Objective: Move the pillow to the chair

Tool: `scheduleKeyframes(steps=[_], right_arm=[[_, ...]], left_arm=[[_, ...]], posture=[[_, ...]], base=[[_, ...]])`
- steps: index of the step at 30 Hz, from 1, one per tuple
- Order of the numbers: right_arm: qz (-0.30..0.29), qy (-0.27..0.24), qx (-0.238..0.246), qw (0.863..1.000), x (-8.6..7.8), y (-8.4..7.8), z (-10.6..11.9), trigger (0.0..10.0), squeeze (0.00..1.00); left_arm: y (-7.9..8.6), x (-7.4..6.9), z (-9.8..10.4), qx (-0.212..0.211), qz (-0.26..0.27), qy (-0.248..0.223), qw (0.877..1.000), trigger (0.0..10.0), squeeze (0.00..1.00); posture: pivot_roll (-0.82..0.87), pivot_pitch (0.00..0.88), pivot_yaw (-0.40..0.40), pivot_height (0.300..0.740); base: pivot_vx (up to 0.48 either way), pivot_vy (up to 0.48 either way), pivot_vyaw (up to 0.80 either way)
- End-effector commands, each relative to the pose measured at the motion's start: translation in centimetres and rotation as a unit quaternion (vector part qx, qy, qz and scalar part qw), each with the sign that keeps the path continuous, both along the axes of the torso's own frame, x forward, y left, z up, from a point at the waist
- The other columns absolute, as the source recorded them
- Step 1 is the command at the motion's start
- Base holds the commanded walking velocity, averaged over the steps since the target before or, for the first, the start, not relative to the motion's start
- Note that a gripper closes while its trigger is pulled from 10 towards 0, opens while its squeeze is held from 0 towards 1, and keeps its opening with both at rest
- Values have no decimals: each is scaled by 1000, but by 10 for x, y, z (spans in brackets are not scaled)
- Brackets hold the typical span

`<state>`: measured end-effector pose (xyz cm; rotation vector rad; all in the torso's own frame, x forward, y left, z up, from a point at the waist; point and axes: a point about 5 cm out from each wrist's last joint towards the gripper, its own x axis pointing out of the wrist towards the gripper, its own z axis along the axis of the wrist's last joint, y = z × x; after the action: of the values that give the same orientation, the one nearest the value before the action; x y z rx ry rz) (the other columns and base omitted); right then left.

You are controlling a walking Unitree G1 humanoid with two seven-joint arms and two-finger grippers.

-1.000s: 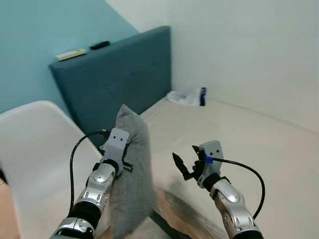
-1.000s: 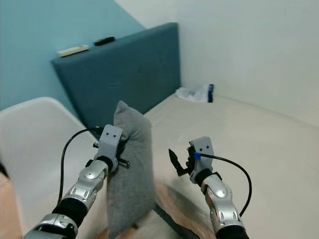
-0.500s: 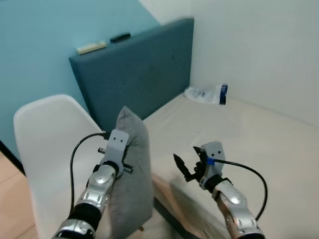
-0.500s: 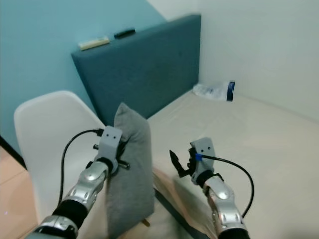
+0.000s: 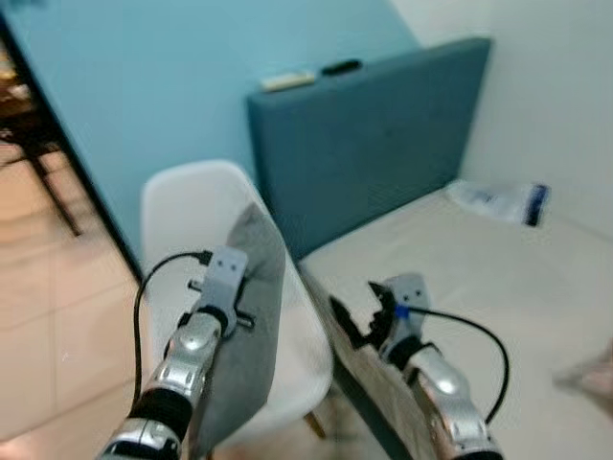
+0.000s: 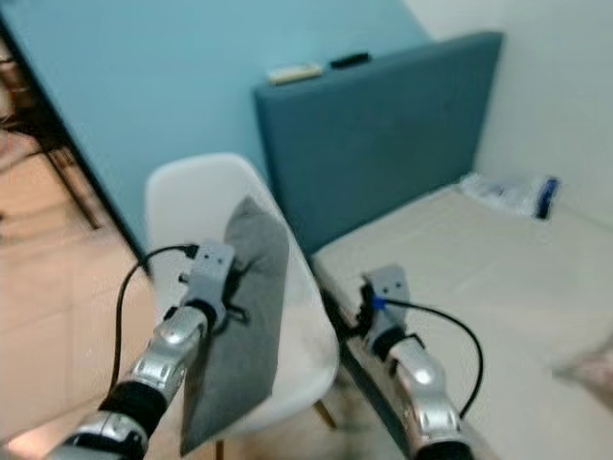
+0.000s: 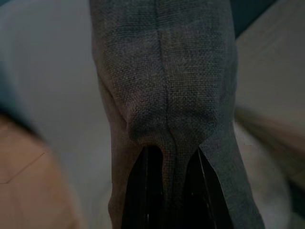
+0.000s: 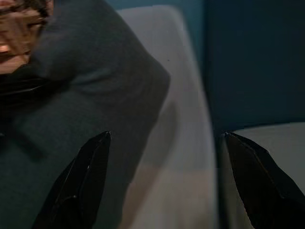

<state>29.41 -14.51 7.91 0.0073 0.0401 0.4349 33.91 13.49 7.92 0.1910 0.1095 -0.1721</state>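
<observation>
Pillow [image 5: 244, 326] pinched in left end effector [image 7: 167, 183] over white chair [image 5: 192, 206]; right end effector [image 8: 167, 181] agape beside bed [image 5: 498, 278].

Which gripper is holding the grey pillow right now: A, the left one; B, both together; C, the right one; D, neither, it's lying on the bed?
A: the left gripper pinches the grey pillow by its edge over the white chair, while the right gripper is open and holds nothing.

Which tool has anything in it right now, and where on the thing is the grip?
The left tool pinches the grey pillow at its seamed edge; the right tool is open and empty.
</observation>
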Motion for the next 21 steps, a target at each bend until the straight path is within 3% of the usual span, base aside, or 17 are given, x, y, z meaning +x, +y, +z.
scheduleKeyframes(steps=[1, 7, 16, 21], right_arm=[[-22, 8, -6, 1000, 2, -5, -3, 10000, 0], [-54, 14, -15, 998, 5, -11, -5, 10000, 0], [-54, 16, -12, 998, 4, -11, -5, 10000, 0], [-57, 17, -13, 998, 5, -12, -6, 10000, 0]], left_arm=[[-1, 2, 9, -2, 1, -22, 1000, 10000, 0], [-1, 2, 9, 6, -2, -22, 1000, 10000, 0], [0, 3, 8, 16, 7, -15, 1000, 10000, 0], [0, 4, 8, 4, 16, -13, 1000, 10000, 0]], posture=[[-135, 0, 60, 740], [-135, 0, 60, 740], [-140, 0, 63, 740], [-145, 0, 62, 740]], base=[[0, 0, 506], [0, 0, 0], [0, -464, 0], [0, 0, 0]])
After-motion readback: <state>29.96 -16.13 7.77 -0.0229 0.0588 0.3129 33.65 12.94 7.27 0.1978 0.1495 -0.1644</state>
